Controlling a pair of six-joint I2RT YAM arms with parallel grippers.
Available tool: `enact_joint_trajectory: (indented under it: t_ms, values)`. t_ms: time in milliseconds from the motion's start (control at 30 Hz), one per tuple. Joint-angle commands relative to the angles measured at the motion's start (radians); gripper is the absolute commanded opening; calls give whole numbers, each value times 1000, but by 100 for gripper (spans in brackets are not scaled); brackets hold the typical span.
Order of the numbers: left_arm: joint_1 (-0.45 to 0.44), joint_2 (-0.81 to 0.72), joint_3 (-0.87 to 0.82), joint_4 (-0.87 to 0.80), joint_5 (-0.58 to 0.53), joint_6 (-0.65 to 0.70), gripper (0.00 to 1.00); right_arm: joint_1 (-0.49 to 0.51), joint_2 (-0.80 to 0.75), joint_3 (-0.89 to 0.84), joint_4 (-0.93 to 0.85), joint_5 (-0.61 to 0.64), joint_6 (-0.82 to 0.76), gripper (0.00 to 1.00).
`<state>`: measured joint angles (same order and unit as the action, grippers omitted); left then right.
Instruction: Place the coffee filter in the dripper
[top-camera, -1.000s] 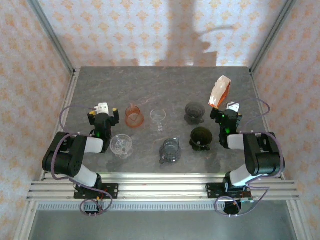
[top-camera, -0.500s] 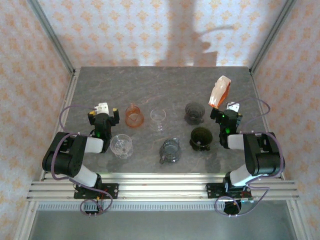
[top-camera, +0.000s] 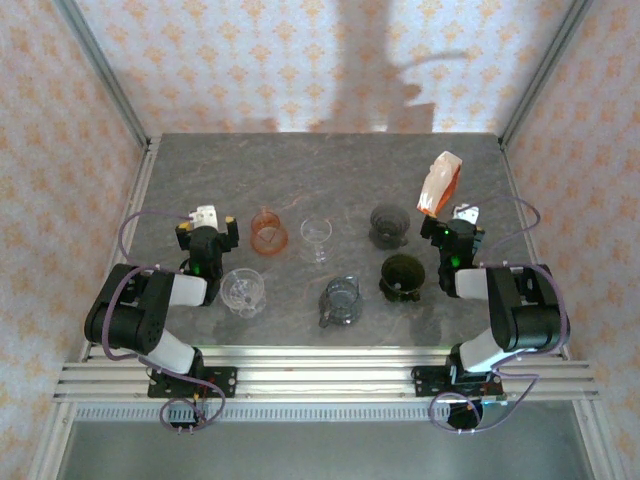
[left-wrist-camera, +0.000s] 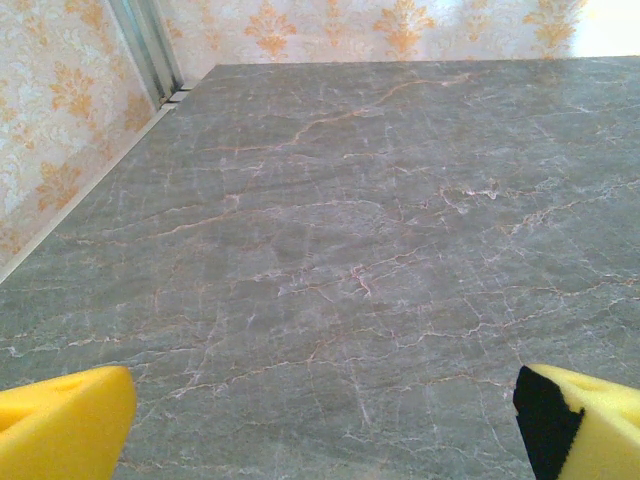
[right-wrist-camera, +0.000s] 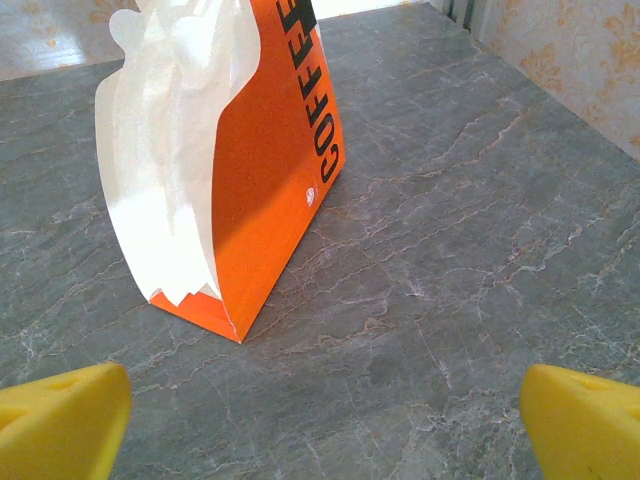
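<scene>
Coffee filters (right-wrist-camera: 165, 150) stood upright in their orange pack (right-wrist-camera: 275, 170), apparently for frontal pickup; right gripper (right-wrist-camera: 322, 425) and left gripper (left-wrist-camera: 320, 425) both gaped empty.

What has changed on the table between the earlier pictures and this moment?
Nothing has visibly changed. The left hand and the right hand are open and empty, as before. The orange coffee filter pack stands at the same spot near the right hand, and the drippers keep their places.
</scene>
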<state>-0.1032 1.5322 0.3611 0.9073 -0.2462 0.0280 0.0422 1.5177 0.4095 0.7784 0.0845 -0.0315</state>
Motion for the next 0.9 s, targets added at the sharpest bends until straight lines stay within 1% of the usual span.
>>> enact_joint_trajectory:
  t_ms: [0, 367, 433, 467, 533, 600, 667, 767, 867]
  values:
    - [-1, 5, -1, 37, -8, 18, 100, -5, 6, 7, 5, -4, -12, 99]
    - [7, 5, 8, 19, 2, 8, 100, -10, 5, 8, 4, -11, -8, 100]
    - [8, -3, 10, 15, -40, -6, 100, -10, -21, 19, -39, 17, 10, 100]
    - [7, -17, 7, 7, -50, -12, 100, -10, -40, 33, -78, 9, 4, 100]
    - [8, -43, 2, -4, -43, -9, 100, -10, -58, 67, -151, -4, -4, 100]
    - [7, -74, 5, -39, -37, -6, 100, -9, -73, 102, -231, -4, -1, 99]
    - [7, -126, 14, -99, -59, -16, 100, -9, -91, 135, -309, 7, 15, 99]
    - [7, -196, 44, -205, -98, -29, 100, -10, -126, 153, -379, 29, 43, 99]
    - [7, -263, 92, -320, -107, -51, 100, -10, -180, 152, -422, 58, 78, 99]
